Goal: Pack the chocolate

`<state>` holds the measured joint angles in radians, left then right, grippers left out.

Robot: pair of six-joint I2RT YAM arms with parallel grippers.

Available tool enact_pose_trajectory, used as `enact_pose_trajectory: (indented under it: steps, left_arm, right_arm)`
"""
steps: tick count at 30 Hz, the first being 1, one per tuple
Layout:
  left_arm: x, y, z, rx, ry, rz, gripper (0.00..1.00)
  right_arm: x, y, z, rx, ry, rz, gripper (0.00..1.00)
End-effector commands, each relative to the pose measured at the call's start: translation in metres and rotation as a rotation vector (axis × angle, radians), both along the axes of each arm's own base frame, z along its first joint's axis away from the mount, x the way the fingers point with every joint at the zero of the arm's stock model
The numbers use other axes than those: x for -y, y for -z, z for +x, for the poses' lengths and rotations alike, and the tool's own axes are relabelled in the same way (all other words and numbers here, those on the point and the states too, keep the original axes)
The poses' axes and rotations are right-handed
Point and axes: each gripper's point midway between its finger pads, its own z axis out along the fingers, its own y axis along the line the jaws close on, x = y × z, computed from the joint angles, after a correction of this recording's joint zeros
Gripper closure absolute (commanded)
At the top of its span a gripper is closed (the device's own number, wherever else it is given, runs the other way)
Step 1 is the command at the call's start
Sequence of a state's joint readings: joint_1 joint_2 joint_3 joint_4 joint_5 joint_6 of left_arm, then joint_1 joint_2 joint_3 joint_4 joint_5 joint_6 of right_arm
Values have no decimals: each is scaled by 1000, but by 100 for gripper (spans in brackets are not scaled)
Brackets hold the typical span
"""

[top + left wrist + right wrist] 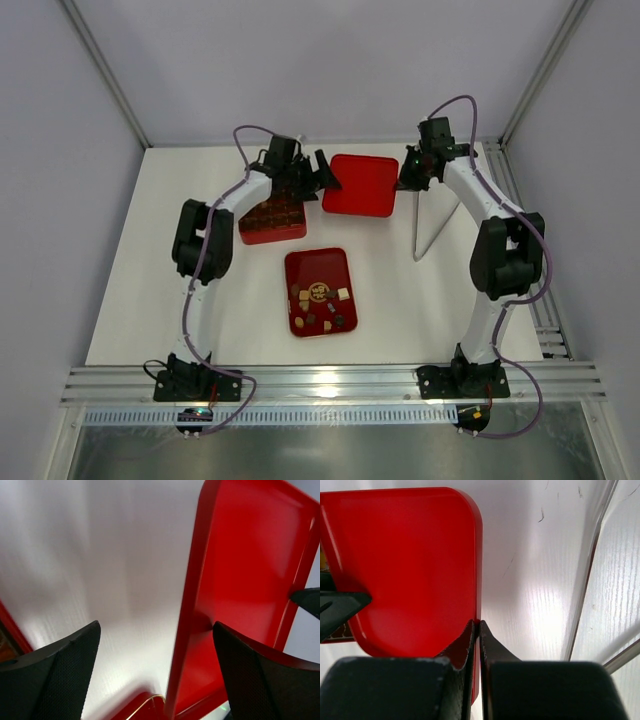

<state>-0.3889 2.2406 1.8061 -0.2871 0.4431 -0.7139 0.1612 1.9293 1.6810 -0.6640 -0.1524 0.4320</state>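
The chocolate (320,300), several small brown and cream pieces, lies loose in a red tray (300,265) at the table's middle. The red compartmented box (272,222) is to the left. The flat red lid (360,185) is at the back centre. My right gripper (408,178) is shut on the lid's right edge (479,625). My left gripper (325,175) is open, its jaws straddling the lid's left edge (186,630) without touching. The lid (250,570) fills the right of the left wrist view and the left of the right wrist view (405,565).
Two thin metal rods (430,225) lean in a V right of the lid. Frame rails run along the table's right side (520,200) and near edge (330,380). A corner of the box (9,630) shows at the left wrist view's left edge.
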Motion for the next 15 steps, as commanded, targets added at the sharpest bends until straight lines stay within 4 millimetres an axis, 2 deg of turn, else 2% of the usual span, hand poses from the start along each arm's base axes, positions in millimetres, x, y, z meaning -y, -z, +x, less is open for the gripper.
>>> enact_pose_trajectory:
  steps: [1,6,9,10,14,15]
  left_arm:
    - [24,-28,7,47,40,-127,11]
    - [38,-40,0,10,42,-223,19]
    - [43,-45,-6,-8,41,-287,30]
    - [44,-51,-5,15,45,-309,37]
    - [46,-53,-16,2,53,-338,55]
    - [45,-51,-20,-14,49,-342,63]
  right_arm:
    - [-13,-36,1,88,-24,84,96]
    - [-15,-33,-3,82,-32,101,96]
    - [-18,-32,-5,89,-41,108,96]
    - [-18,-30,-7,83,-42,105,96]
    - [-19,-25,-11,84,-50,104,96]
    - [-19,-20,-13,75,-51,103,96]
